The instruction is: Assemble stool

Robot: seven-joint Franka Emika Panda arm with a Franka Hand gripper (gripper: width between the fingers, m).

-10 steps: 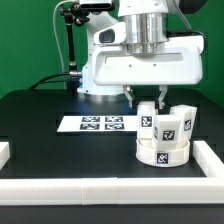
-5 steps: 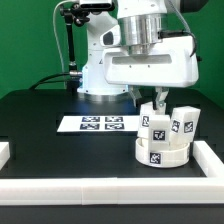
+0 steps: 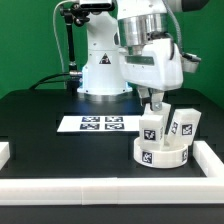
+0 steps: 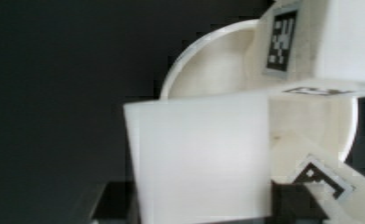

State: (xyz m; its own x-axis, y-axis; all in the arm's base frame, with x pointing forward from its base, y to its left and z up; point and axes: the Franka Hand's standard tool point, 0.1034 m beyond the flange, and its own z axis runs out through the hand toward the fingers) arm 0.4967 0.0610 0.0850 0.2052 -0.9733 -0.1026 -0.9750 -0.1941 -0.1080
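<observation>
The stool's round seat (image 3: pixel 160 153) lies flat in the table corner on the exterior view's right, hemmed by the white border rails (image 3: pixel 110 190), with at least two blocky legs standing up from it: one leg (image 3: pixel 151 125) under the arm and a second leg (image 3: pixel 184 122) beside it, toward the exterior view's right. The gripper (image 3: pixel 152 106) pinches the first leg from above, apparently seating it. How many legs remain to fit cannot be told; none lie loose in sight. Behind, the marker board (image 3: pixel 96 124) rests on the black table (image 3: pixel 50 140)
</observation>
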